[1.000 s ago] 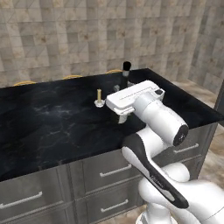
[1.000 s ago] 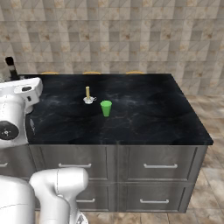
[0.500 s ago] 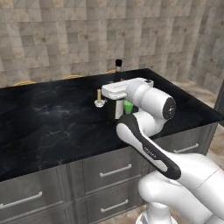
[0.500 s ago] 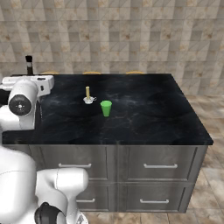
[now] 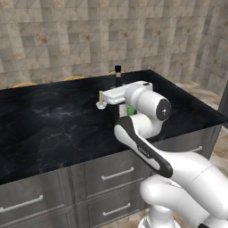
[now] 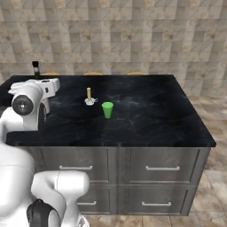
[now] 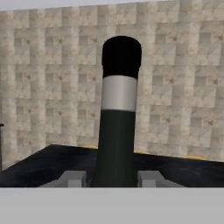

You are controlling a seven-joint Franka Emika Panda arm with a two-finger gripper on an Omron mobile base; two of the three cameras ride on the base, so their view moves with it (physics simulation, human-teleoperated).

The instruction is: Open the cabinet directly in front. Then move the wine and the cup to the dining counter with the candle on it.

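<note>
Closed on the wine (image 7: pixel 117 127), the hand (image 7: pixel 114 178) is seen from its own camera with one grey finger (image 7: pixel 72 179) on each side of the bottle's dark body, low in the picture. The bottle is held upright: a dark green-black glass shaft, a pale silver-grey band around the slim neck, and a rounded black cap on top. Behind it a black slab and a beige tiled wall are seen.

From the left base view the hand (image 5: pixel 116 103) is carried above the dining table (image 5: pixel 49 124), and the capped neck of the wine (image 5: pixel 118 75) is seen rising above the white wrist. Whether the bottle's base touches the top cannot be told, since the arm covers it. From the right base view the neck of the wine (image 6: pixel 36 68) shows at the far left, above the hand (image 6: pixel 44 95).

The candle (image 6: pixel 89 96), a thin pale yellow stick in a small white saucer-like holder, is stood upright on the black, white-veined top. The cup (image 6: pixel 107 109), a small plain bright green tumbler, is stood upright just beside the candle and apart from it. In the left base view the candle (image 5: pixel 101 101) is seen touching the edge of the hand in the picture, and a sliver of the cup (image 5: pixel 130 110) shows behind the arm. Grey drawers (image 6: pixel 162 167) with silver bar handles are set under the top.
</note>
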